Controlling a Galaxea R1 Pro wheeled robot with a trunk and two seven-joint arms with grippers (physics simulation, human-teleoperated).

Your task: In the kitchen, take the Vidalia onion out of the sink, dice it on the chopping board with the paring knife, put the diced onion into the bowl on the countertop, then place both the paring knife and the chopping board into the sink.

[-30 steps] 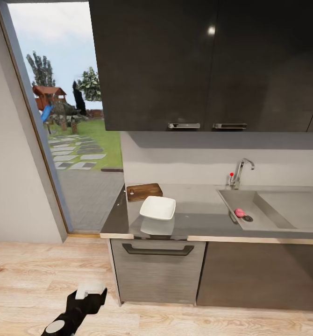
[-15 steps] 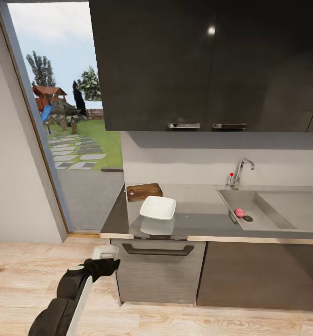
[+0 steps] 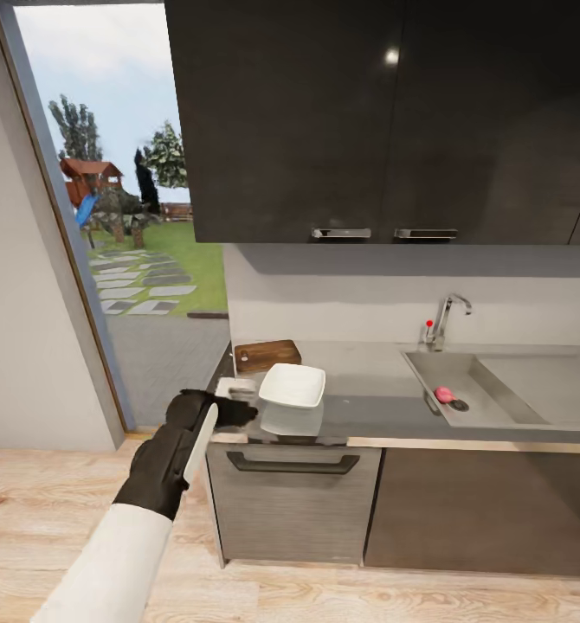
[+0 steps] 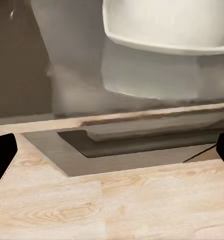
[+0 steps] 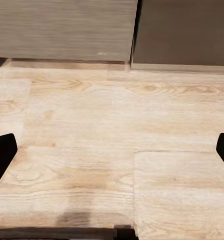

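The Vidalia onion [image 3: 444, 394] lies in the sink [image 3: 480, 378] by the round drain, with a slim dark sliver beside it that I cannot identify. On the countertop [image 3: 372, 405] the white bowl [image 3: 292, 385] stands near the front edge, and the chopping board [image 3: 267, 355] lies behind it by the wall. My left gripper [image 3: 241, 401] hovers at the counter's front left corner, just left of the bowl, open and holding nothing. In the left wrist view the bowl [image 4: 167, 25] sits beyond the left gripper [image 4: 112, 155]. My right gripper [image 5: 112, 152] hangs open over the wooden floor.
The faucet [image 3: 447, 318] with its red knob [image 3: 428, 325] stands behind the sink. Dark upper cabinets [image 3: 385, 121] hang over the counter. A drawer handle [image 3: 292, 463] runs under the counter edge. A glass door [image 3: 108, 216] to the garden is at the left.
My left arm has risen from down near the floor up to the countertop's front corner beside the bowl. Nothing on the counter has moved.
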